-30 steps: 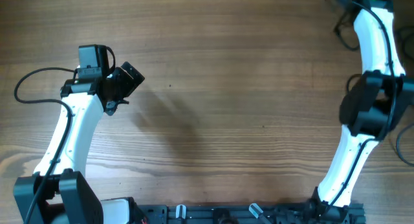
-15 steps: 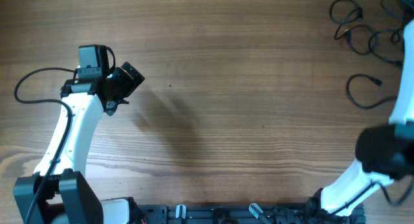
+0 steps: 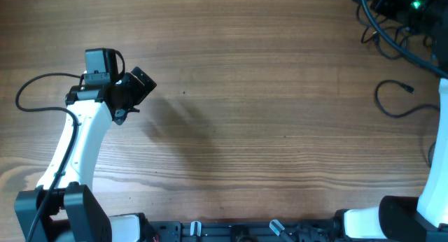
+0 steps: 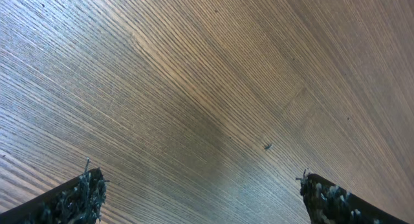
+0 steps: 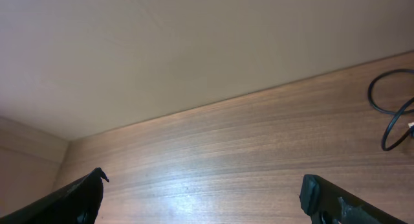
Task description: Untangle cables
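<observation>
The cables are thin black cords at the table's far right. One loose loop (image 3: 387, 105) with a small plug lies apart from the others. Several more loops (image 3: 381, 33) bunch in the far right corner, partly hidden under my right arm's dark wrist (image 3: 402, 4). In the right wrist view my right gripper (image 5: 200, 185) is open above bare wood, with a cable loop (image 5: 390, 114) off to its right. My left gripper (image 3: 138, 83) hovers over the left half of the table, far from the cables. It too is open (image 4: 197, 185), with only wood between its fingers.
The right arm's white link (image 3: 435, 165) runs along the right edge. A thick black wire (image 3: 31, 88) loops out from the left arm. The arm bases and a black rail (image 3: 231, 231) line the near edge. A pale wall (image 5: 194, 43) rises beyond the far edge.
The right arm swung off the cable corner toward the right edge, then its wrist came back over that corner. The separate loop now lies uncovered. The left arm has not moved.
</observation>
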You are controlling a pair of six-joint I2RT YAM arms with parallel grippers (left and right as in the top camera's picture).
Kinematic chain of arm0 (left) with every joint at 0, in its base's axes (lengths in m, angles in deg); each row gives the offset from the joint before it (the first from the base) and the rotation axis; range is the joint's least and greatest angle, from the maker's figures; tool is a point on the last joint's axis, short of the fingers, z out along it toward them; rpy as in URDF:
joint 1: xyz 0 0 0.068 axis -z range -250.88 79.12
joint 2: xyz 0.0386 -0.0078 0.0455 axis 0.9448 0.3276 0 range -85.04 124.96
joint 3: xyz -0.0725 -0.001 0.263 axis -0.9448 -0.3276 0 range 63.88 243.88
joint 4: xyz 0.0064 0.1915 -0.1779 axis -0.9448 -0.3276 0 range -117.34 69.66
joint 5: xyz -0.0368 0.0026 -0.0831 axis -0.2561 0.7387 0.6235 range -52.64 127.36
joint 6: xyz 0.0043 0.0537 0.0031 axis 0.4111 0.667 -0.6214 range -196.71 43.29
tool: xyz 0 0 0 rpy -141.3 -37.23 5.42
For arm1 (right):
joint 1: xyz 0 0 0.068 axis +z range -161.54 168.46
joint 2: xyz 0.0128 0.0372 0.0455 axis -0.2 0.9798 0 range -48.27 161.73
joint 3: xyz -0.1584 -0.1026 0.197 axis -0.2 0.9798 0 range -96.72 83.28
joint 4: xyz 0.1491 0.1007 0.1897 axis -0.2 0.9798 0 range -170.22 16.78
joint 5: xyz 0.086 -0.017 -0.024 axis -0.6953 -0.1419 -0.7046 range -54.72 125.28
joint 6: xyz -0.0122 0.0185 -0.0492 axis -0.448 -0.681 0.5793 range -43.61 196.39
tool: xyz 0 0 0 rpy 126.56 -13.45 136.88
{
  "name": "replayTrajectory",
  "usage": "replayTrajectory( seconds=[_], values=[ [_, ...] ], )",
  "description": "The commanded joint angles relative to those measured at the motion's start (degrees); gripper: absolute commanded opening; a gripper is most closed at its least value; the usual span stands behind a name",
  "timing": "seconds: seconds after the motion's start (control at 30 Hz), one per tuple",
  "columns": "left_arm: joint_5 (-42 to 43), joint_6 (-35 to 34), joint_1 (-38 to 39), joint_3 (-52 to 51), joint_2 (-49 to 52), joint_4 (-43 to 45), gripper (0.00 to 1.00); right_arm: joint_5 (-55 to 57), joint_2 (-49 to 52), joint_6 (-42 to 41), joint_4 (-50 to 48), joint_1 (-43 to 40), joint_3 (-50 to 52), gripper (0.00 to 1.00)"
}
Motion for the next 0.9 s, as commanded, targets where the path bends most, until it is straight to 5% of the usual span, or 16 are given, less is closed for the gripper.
replayTrajectory(
  seconds=[0.0, 0.47, 0.57, 0.87],
  values=[
    [-0.6, -0.3, -0.3, 0.0, 0.4, 0.2, 1.00, 0.2, 1.1, 1.0, 0.0, 0.0, 0.0, 1.00],
    [-0.6, -0.3, -0.3, 0.0, 0.4, 0.2, 1.00, 0.2, -15.6, 1.0, 0.0, 8.2, 2.1, 1.00],
    [-0.6, -0.3, -0.3, 0.0, 0.4, 0.2, 1.00, 1.7, -21.6, 0.9, -5.9, 8.9, 10.6, 1.00],
    [-0.6, -0.3, -0.3, 0.0, 0.4, 0.2, 1.00, 15.5, -54.4, -2.0, -48.7, 8.9, 66.4, 1.00]
  ],
)
